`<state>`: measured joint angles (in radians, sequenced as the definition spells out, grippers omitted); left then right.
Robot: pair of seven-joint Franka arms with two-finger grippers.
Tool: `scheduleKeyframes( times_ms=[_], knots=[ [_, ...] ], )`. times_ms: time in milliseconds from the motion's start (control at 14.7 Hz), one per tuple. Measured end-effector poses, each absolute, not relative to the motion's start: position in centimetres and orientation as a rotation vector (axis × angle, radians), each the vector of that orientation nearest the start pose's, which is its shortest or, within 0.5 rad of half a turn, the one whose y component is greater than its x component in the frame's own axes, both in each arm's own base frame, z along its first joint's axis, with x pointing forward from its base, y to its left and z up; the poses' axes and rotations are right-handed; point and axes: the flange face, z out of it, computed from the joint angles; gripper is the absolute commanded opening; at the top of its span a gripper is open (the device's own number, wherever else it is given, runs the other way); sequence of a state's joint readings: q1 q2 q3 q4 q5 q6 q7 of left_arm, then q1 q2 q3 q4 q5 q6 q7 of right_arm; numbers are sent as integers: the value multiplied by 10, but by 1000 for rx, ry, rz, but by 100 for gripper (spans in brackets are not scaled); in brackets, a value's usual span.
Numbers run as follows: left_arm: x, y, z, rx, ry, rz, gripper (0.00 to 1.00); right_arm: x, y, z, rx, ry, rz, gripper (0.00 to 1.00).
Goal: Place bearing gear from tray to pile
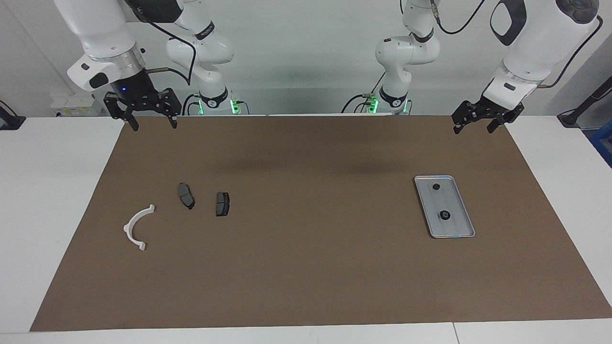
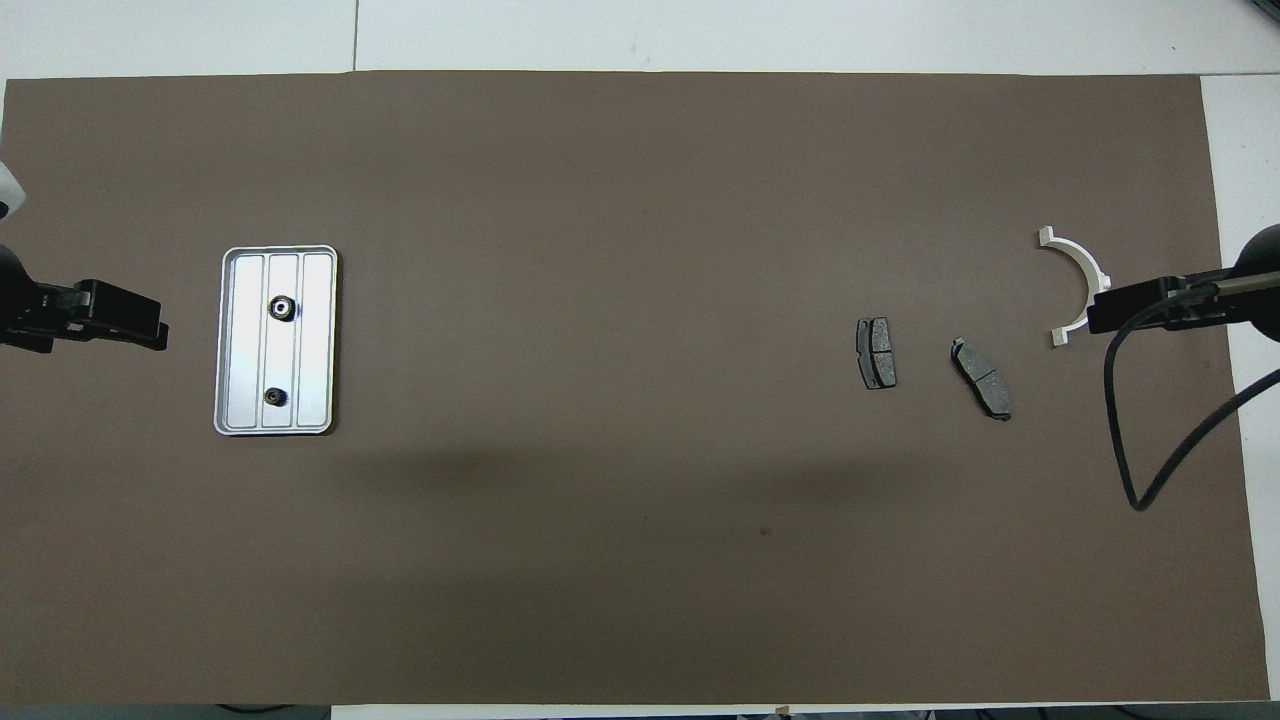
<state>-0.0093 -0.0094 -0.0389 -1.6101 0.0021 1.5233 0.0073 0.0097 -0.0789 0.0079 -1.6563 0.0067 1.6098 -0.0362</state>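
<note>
I see a white counter [image 1: 52, 191] with a big brown mat [image 1: 306, 267] that covers most of it, and a pale wall above where the two arms stand.

The silver tray [image 1: 456, 230] lies on the mat toward the left arm's end of the counter, about halfway between the robots' edge and the outer edge. Two small dark gears sit in it, apart from each other: one gear [image 1: 435, 187] near the tray's end that is closer to the robots, and the other gear [image 1: 445, 215] more in the middle of the tray, farther from the robots.

The pile is toward the right arm's end. It has a white half-ring bracket [image 1: 137, 226] closest to that end of the counter, then a dark plate [image 1: 186, 195], then a second dark plate [image 1: 223, 204] beside it, more toward the middle of the counter. The three parts do not touch.

My left gripper [image 1: 478, 125] hangs in the air over the middle of the mat's side at the left arm's end; its jaws are spread apart and hold nothing. My right gripper [image 1: 152, 123] hangs over the middle of the mat's opposite side; its jaws are wide and hold nothing too. Both arms wait, well apart from the tray and the pile.
</note>
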Motion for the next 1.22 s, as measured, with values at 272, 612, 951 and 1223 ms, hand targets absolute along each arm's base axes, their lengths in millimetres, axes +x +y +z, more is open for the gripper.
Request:
scheduleKeyframes(
  times_ms=[272, 612, 951, 1223],
  knots=[
    [545, -26, 607, -3134, 86, 122, 100, 533, 10, 630, -3134, -84, -51, 100],
    [545, -26, 608, -3134, 89, 111, 100, 533, 10, 630, -3134, -84, -51, 100],
    [546, -26, 607, -3134, 89, 108, 100, 533, 10, 630, -3134, -84, -51, 100],
    [557, -11, 590, -3128, 49, 14, 100, 533, 10, 631, -3134, -84, -53, 100]
  ],
)
